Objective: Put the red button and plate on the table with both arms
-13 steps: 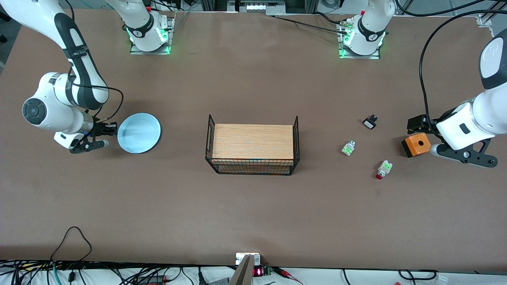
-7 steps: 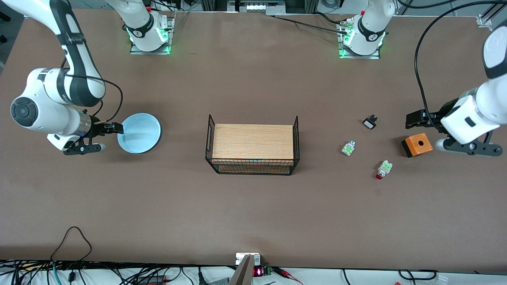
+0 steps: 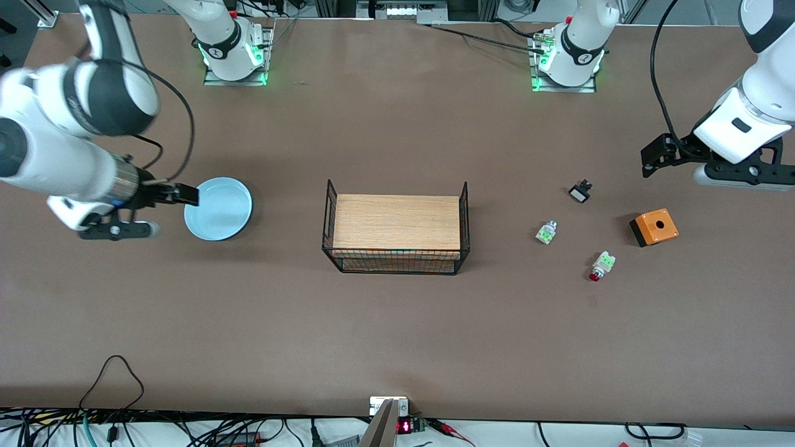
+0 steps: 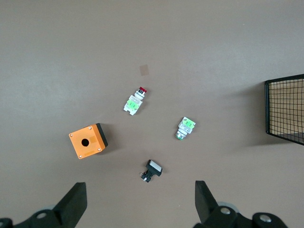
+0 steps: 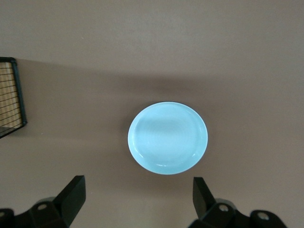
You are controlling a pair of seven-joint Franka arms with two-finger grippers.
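The pale blue plate point(image 3: 218, 208) lies flat on the brown table point(image 3: 397, 335) toward the right arm's end; it also shows in the right wrist view point(image 5: 167, 137). The red button point(image 3: 600, 265), whitish with green marks and a red cap, lies on the table toward the left arm's end; it also shows in the left wrist view point(image 4: 134, 101). My right gripper point(image 3: 116, 231) is open and empty, up over bare table beside the plate point(image 5: 137, 190). My left gripper point(image 3: 740, 175) is open and empty, up over bare table near the orange box point(image 4: 139, 199).
A black wire basket holding a wooden board point(image 3: 395, 226) stands mid-table. An orange box with a round hole point(image 3: 654, 227), a white-green part without a red cap point(image 3: 546, 231) and a small black-and-white part point(image 3: 580, 191) lie near the red button.
Both arms have risen. The left gripper has moved away from the orange box toward the bases. The plate and the red button have not moved.
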